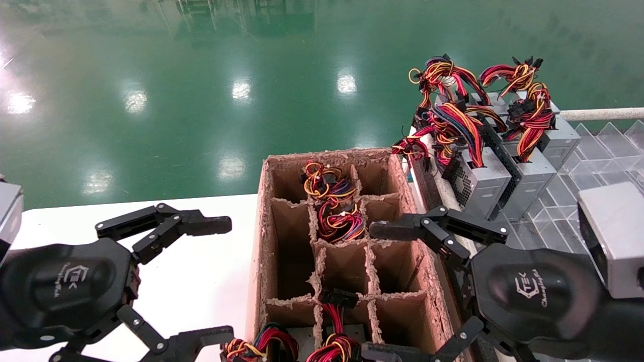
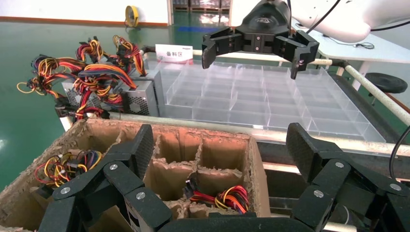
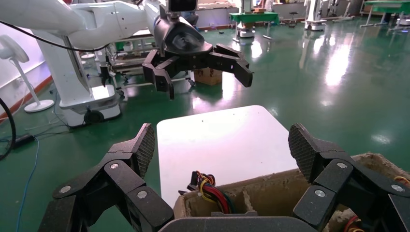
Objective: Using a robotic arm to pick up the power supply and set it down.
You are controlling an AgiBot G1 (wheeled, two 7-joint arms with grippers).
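Power supply (image 1: 526,166) seen upright among grey units, beyond box (image 1: 402,181). Right gripper (image 1: 417,291), spread, empty, held nearer, over box edge. Left gripper (image 1: 171,281), spread, parked over bench (image 1: 211,281).

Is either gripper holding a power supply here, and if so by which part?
Nothing is held. The left gripper hangs open over the white table; the right gripper hangs open over the cardboard divider box.
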